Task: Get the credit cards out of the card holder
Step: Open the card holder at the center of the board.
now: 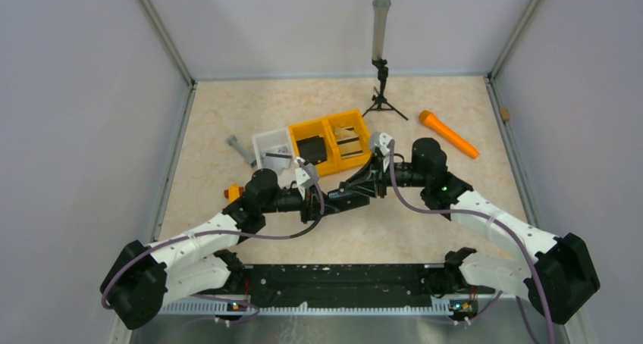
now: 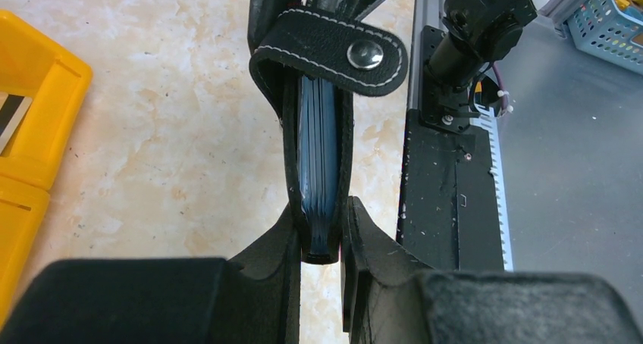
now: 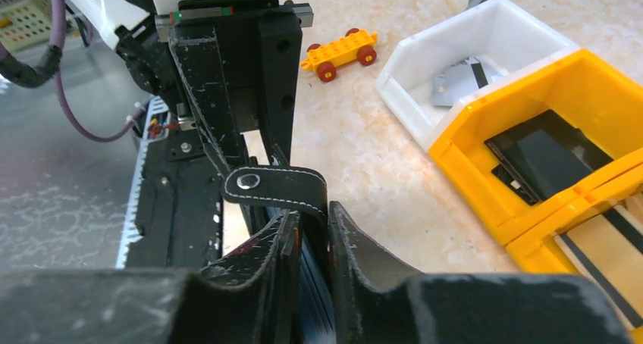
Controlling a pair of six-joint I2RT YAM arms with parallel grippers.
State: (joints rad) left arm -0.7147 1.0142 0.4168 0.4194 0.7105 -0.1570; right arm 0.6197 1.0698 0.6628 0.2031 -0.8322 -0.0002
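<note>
Card holder (image 2: 318,147) held mid-air over the tabletop (image 2: 152,132) centre: left gripper (image 2: 322,223) clamped on the end opposite its strap (image 2: 334,52), right gripper (image 3: 311,223) pinching the strap end. Likely light, soft, floppy; grip stitched edges.

I can read no word, number or brand anywhere. The card holder (image 2: 318,154) shows only plain stitching on its strap (image 2: 318,45) and a bare metal snap (image 2: 365,54), and the cards (image 3: 542,158) in the yellow bin (image 3: 606,86) show no print I can make out.
</note>
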